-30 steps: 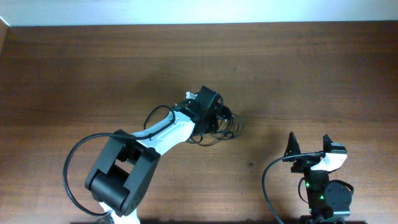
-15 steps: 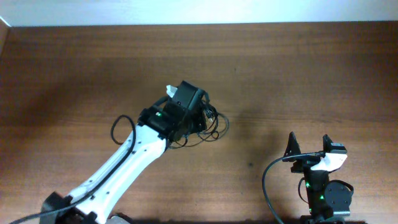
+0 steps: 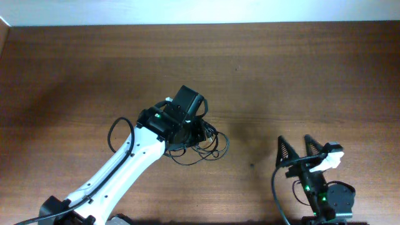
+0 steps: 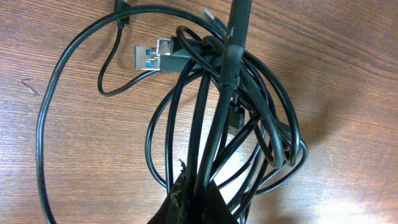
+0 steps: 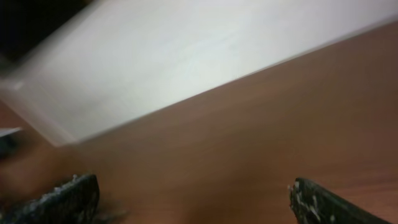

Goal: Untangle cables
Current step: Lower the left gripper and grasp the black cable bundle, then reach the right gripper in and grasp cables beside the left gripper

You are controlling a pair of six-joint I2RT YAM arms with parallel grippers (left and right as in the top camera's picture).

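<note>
The cables are a tangle of thin black wires near the middle of the wooden table. In the left wrist view several strands of the cables run up from my left gripper, which is shut on the bundle. A silver USB plug with a blue insert sticks out at the upper left, and a wide loop hangs above the wood to the left. From overhead, my left gripper sits over the tangle's left side. My right gripper stands open at the lower right, well apart from the cables.
The blurred right wrist view shows bare wood between the right gripper's spread fingers and a pale wall beyond the table's far edge. A small metal staple lies on the wood left of the loops.
My left arm swung and carried the tangle leftward, then slightly down toward the front. The right gripper has shifted a little left and up, still open.
</note>
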